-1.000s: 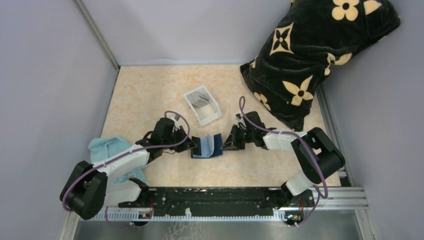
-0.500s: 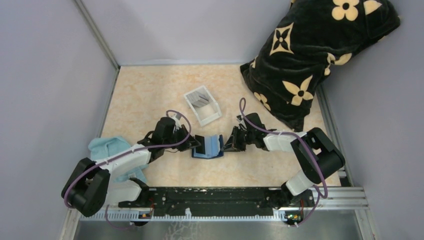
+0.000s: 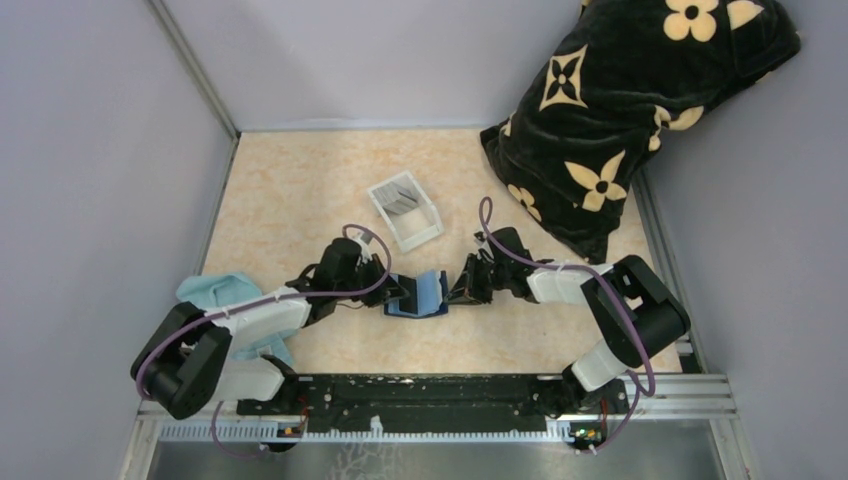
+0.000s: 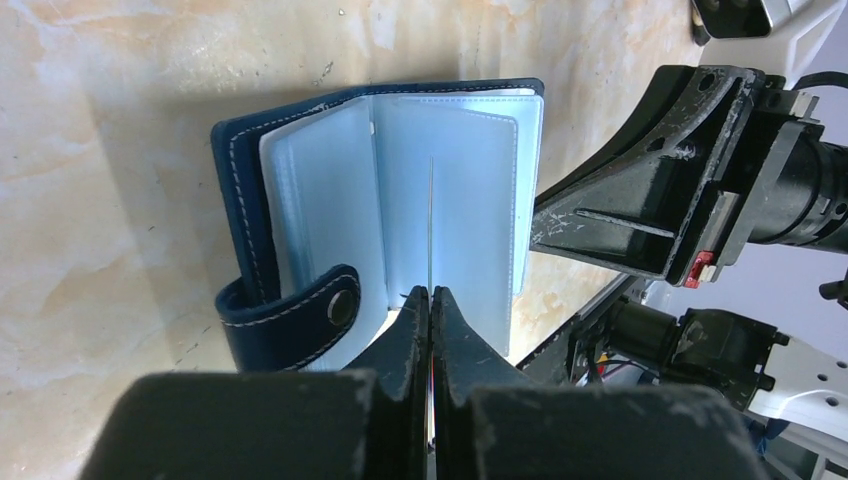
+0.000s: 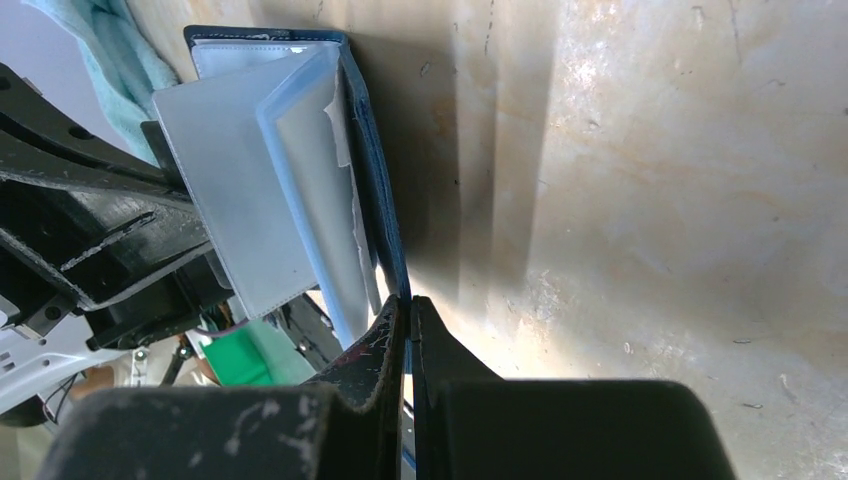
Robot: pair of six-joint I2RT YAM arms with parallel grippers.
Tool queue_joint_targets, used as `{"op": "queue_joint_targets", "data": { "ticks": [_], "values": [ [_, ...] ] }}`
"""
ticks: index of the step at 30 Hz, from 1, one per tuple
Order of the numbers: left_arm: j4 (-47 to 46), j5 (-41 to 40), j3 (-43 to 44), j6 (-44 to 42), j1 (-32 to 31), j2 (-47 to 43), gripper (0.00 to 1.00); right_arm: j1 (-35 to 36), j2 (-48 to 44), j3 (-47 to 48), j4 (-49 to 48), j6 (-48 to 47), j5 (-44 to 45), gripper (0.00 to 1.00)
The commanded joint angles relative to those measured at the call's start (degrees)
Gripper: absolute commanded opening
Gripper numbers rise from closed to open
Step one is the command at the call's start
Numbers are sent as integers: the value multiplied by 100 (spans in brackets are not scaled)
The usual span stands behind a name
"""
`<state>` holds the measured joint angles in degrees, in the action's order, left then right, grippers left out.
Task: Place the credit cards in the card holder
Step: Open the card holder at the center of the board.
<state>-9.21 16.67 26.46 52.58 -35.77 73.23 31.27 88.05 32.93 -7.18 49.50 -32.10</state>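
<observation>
Roughly mid-tabletop (image 3: 300, 180), the card holder (image 3: 420, 295) lies spread open, light-blue sleeves up, its covers reaching left and right between the two arms, which both stretch low and inward from the near edge. The left pincer (image 4: 431, 292) is clenched on one of the credit cards (image 4: 431, 220), held edge-on with its long axis along the fingers, pointing into the sleeves. The right pincer (image 5: 405, 298) is clamped on the navy cover's right edge.
</observation>
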Motion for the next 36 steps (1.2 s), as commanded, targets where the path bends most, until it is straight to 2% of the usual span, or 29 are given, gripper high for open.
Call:
{"op": "queue_joint_targets", "data": {
  "ticks": [1, 10, 19, 24, 27, 29, 33, 36],
  "values": [
    [-291, -122, 44, 47, -99, 163, 0, -59, -69, -48, -176, -90, 72, 0],
    [-446, -287, 277, 94, -436, 650, 0, -59, -137, -44, 5, -246, 257, 0],
    [-321, -554, 360, 130, -619, 873, 0, -59, -693, 240, 1014, -846, 1229, 32],
    [-193, -680, 386, 95, -659, 851, 0, -40, -1119, 433, 1429, -1119, 1727, 38],
    [-165, -697, 395, 78, -659, 871, 0, 123, -1336, 694, 1626, -1364, 1982, 38],
    [-155, -709, 395, 80, -662, 899, 0, 259, -1288, 976, 1811, -1516, 2103, 33],
    [-139, -717, 395, 82, -668, 904, 0, 506, -927, 1420, 1931, -1653, 2136, 10],
    [-85, -754, 404, 73, -668, 863, 0, 670, -550, 1588, 1881, -1666, 2116, 0]
  ]
}}
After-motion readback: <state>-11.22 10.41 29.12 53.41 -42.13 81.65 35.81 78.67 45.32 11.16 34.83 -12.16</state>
